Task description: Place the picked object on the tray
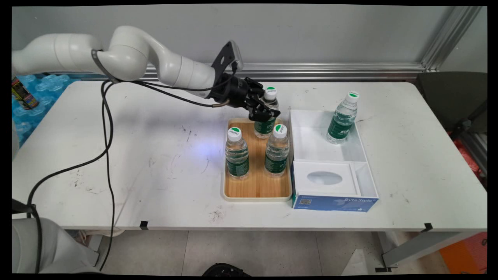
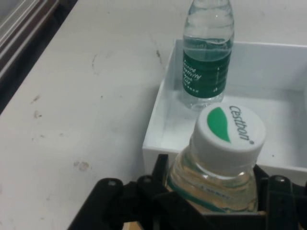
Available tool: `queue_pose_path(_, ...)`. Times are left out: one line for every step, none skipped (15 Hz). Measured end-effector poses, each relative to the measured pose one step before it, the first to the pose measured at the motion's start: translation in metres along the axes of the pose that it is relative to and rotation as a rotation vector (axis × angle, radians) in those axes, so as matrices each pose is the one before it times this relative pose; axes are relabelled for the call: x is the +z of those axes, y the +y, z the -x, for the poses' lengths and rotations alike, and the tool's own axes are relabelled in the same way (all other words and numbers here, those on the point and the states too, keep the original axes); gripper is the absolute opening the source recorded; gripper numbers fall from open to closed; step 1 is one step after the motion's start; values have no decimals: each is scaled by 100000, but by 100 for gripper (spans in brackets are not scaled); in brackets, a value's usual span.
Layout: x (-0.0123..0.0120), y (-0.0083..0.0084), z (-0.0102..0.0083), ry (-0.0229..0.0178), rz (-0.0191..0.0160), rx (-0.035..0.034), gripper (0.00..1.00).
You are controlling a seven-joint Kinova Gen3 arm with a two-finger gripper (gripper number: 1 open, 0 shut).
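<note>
1. Clear plastic bottles, four in all, each with a white cap bearing a green mark and a green label: three on the tray [image 1: 256, 186] at frame centre, one in the box [image 1: 311, 136] to its right.
2. Tray bottles: rear bottle [image 1: 267, 112] at the tray's upper end; left bottle [image 1: 237, 153] and right bottle [image 1: 277, 151] side by side below it, all upright.
3. Box bottle [image 1: 342, 118] stands upright in the upper compartment of the white box; an insert [image 1: 325, 178] with an oval opening fills the lower compartment.
4. Gripper [image 1: 263, 112] reaches in from the upper left and is clamped on the rear bottle just below its cap; in the hand view the fingers [image 2: 158, 179] press either side of the bottle's shoulder.
5. One white table [image 1: 155, 163], scuffed, bears everything.
</note>
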Motion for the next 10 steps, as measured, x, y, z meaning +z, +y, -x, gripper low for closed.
queue_pose_path(319,-11,64,534,152,44,0)
queue_pose_path(295,-14,57,445,159,33,0)
queue_pose_path(239,-10,57,310,163,21,0)
queue_pose_path(253,9,70,295,222,17,0)
queue_pose_path(226,5,65,281,184,53,0)
queue_pose_path(173,5,69,198,138,-12,0)
queue_pose_path(200,7,59,244,182,31,0)
queue_pose_path(146,6,59,178,123,28,0)
queue_pose_path(142,7,73,200,107,-33,0)
queue_pose_path(146,9,54,160,148,82,0)
